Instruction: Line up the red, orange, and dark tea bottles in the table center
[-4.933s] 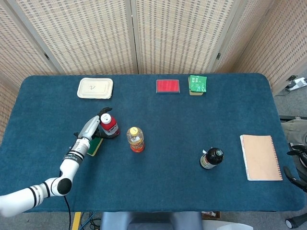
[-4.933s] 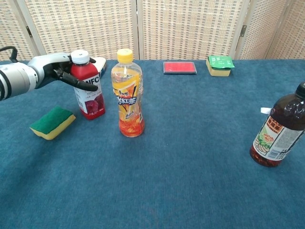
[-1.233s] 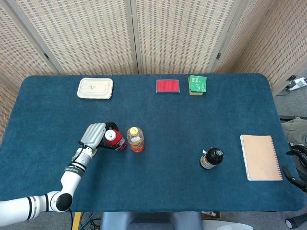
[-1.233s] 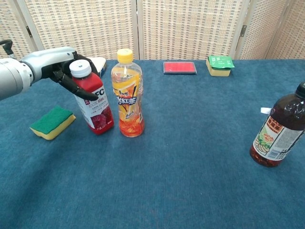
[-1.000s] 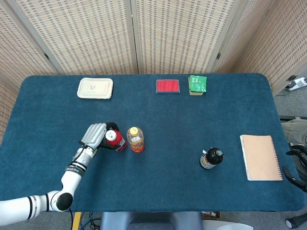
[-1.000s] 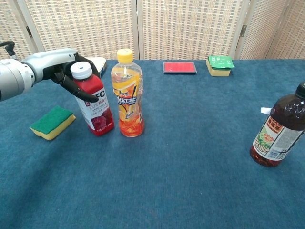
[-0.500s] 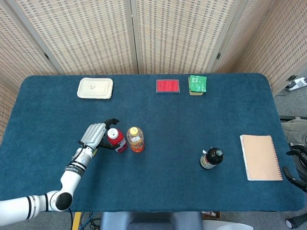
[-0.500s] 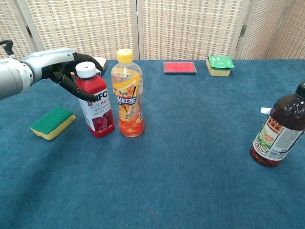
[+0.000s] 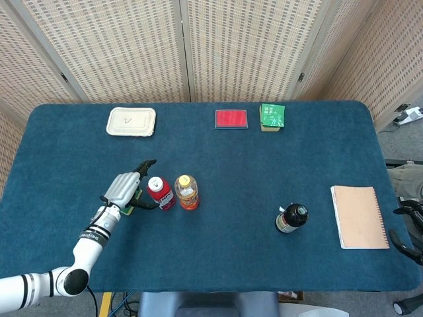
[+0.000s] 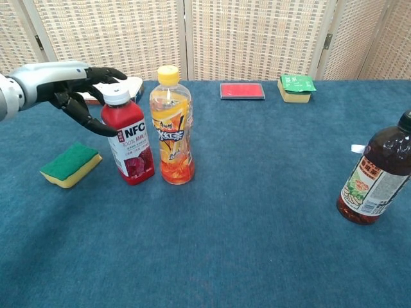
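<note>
The red juice bottle with a white cap stands upright, close to the left of the orange bottle. Far to the right, the dark tea bottle stands alone. My left hand hovers just left of the red bottle, its fingers spread and holding nothing; the fingertips sit near the cap and label. My right hand shows at the right edge of the head view.
A green-and-yellow sponge lies left of the red bottle, under my hand. Along the back edge are a white tray, a red flat box and a green box. A notebook lies at the right.
My left hand carried the red bottle rightward to the orange one, set it upright, let go and drew back to the left with fingers spread.
</note>
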Controlling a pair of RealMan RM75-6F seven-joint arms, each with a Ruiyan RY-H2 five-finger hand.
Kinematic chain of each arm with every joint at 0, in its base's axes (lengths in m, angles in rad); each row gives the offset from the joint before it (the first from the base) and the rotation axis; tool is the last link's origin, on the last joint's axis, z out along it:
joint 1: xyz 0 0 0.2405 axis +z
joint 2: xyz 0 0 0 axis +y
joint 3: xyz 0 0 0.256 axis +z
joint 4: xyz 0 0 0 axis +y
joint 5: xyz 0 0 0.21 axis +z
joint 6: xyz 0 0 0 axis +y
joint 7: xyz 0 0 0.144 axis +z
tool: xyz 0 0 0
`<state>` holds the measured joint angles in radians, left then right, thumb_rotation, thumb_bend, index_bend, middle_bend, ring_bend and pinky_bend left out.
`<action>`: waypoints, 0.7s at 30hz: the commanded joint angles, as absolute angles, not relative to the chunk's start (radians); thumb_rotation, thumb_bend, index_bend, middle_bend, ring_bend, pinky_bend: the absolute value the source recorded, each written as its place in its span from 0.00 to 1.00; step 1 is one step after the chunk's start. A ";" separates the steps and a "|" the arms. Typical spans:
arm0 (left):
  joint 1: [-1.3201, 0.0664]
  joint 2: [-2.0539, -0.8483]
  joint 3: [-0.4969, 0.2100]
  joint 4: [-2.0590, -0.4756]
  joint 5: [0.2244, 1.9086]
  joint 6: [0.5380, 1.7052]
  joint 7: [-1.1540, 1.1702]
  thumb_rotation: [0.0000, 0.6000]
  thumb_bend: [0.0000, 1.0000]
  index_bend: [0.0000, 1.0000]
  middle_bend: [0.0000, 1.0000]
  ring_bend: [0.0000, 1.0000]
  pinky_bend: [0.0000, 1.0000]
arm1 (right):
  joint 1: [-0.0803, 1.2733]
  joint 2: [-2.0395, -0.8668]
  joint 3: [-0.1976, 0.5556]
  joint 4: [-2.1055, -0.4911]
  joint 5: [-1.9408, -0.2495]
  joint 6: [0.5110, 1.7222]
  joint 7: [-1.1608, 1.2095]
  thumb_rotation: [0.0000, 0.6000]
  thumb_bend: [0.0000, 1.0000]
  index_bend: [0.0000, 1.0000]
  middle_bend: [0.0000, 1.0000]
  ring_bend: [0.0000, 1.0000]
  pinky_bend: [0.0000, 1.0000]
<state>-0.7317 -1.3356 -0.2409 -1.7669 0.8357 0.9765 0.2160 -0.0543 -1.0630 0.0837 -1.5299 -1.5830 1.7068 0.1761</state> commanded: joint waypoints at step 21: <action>-0.433 -1.051 -0.032 -1.972 1.167 1.255 0.200 1.00 0.09 0.00 0.00 0.16 0.42 | 0.009 -1.127 0.091 -1.482 -1.623 1.663 0.162 1.00 0.27 0.42 0.32 0.29 0.45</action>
